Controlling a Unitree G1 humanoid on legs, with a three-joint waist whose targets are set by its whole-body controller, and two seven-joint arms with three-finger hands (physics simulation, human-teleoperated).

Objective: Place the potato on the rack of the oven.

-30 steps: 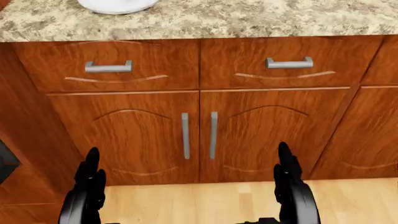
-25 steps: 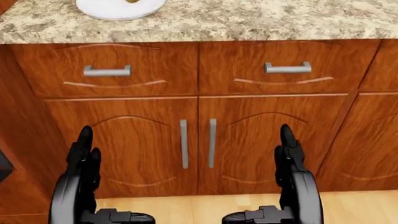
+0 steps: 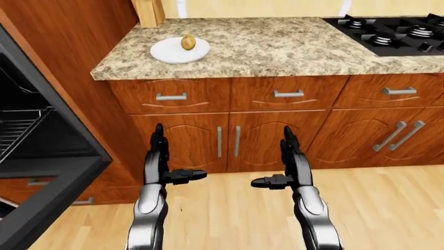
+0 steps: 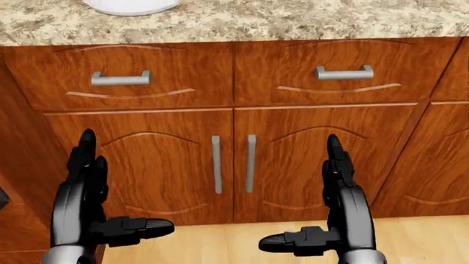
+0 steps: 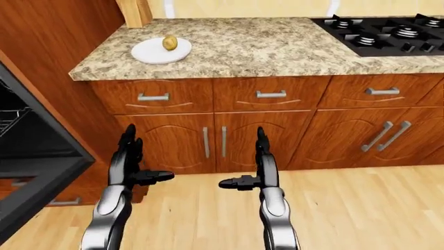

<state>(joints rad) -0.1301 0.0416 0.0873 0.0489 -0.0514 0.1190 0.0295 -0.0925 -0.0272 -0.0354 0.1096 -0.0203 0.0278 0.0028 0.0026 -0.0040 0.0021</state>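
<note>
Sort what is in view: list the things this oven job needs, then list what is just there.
Needed for the job:
potato, sitting on the white plate
oven, door open, rack visible inside
left hand and right hand, both open and empty

Just there:
gas stove
granite counter
wooden block beyond the plate
cabinet drawers

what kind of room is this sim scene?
A home-style kitchen, rendered. Signs: a granite countertop over wooden cabinets, a black gas cooktop at the left-eye view's top right, and an open oven with a wire rack at its left.
</note>
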